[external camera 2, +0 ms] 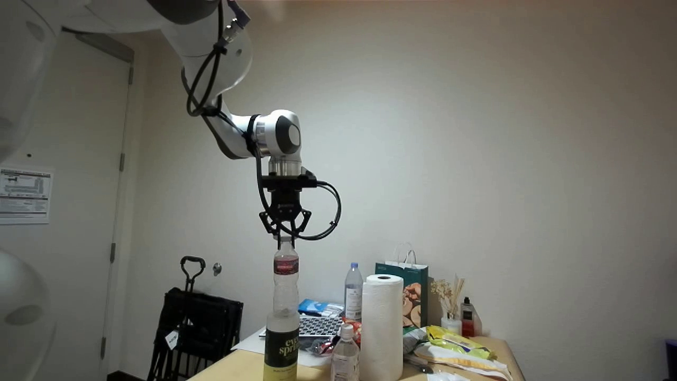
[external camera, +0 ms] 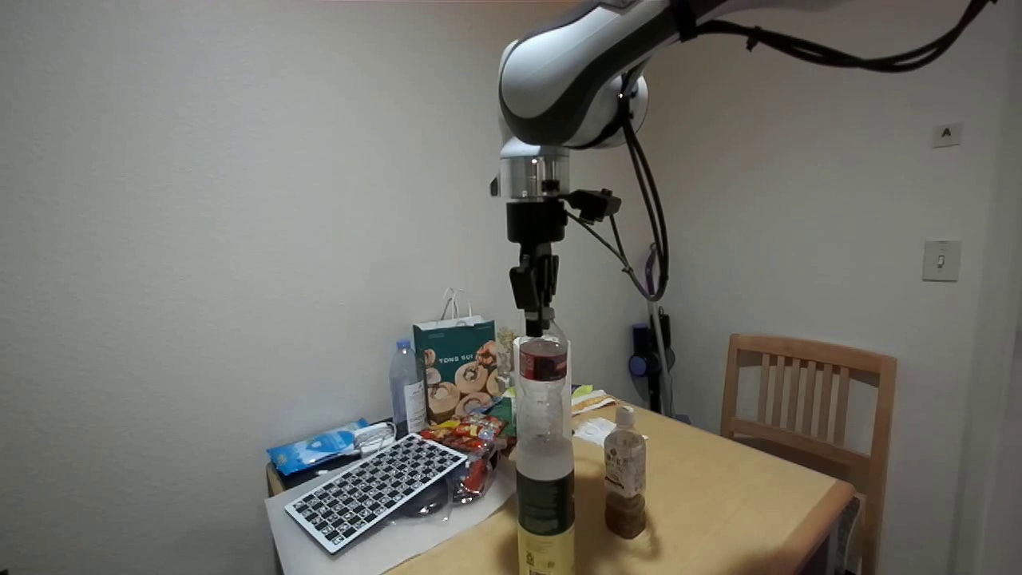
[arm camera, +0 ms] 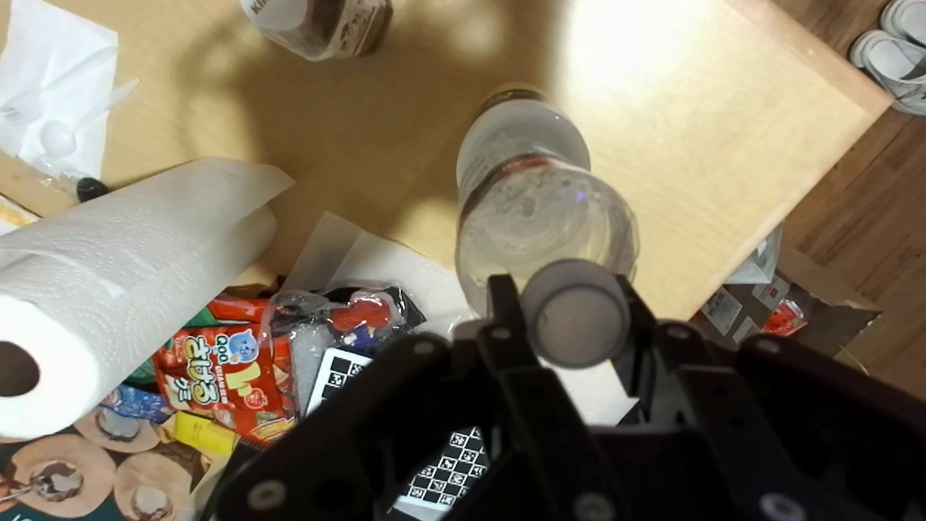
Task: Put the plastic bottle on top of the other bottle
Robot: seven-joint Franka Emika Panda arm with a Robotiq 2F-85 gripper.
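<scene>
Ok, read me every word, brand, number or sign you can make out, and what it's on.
"A": wall sign
"TONG SUI": green paper bag
"eve" over "spri", both cut off: lower bottle
"Qoo" and "さけるグミ": red snack packet
"KI", the rest unclear: bottle with brown liquid
Too small or blurred: red label on the plastic bottle, white label on the blue-capped bottle, door notice, other print.

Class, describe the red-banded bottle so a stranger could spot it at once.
Follow the robot arm down to its black gripper. In it is the top of a slim clear bottle, upright directly above a wider dark-labelled bottle. Unlike that one and the bottle with brown contents, it wears a dark red band near its top.
</scene>
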